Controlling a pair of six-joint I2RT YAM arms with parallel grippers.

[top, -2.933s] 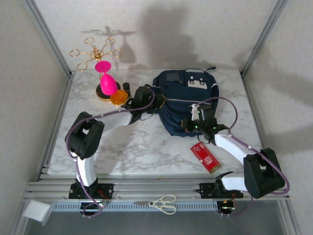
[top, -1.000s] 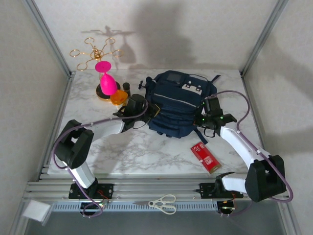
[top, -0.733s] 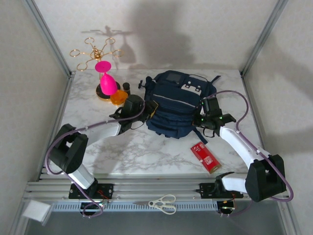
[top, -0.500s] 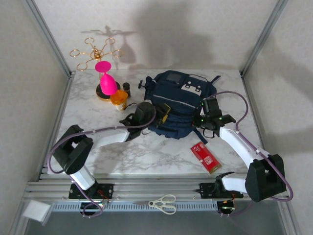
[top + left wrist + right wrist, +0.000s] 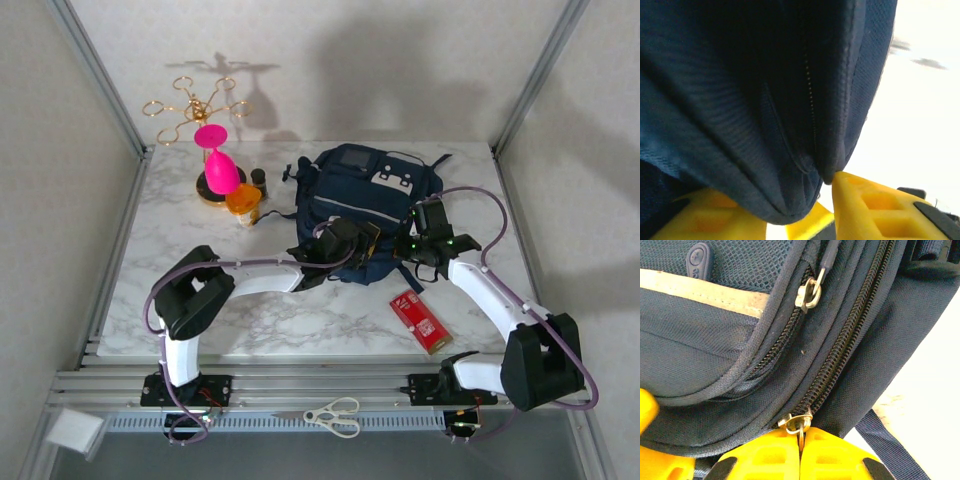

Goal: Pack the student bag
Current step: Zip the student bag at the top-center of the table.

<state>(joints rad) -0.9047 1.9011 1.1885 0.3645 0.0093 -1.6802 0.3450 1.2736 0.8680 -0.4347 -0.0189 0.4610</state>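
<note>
Nearest, scissors (image 5: 333, 415) lie on the rail and a red box (image 5: 420, 322) sits unpacked on the surface (image 5: 250, 310), so packing looks barely begun. The right tool (image 5: 800, 437) is clenched on a zip pull (image 5: 799, 424) at the bag (image 5: 365, 190), whose zip looks closed. The left tool (image 5: 826, 202) straddles a fold of the bag; I cannot tell whether it grips. The right wrist view resolves the zip teeth, while the top view places the bag mid-surface, toward the back.

marble table (image 5: 180, 235): bag (image 5: 365, 190), red box (image 5: 421, 322) perhaps
</note>
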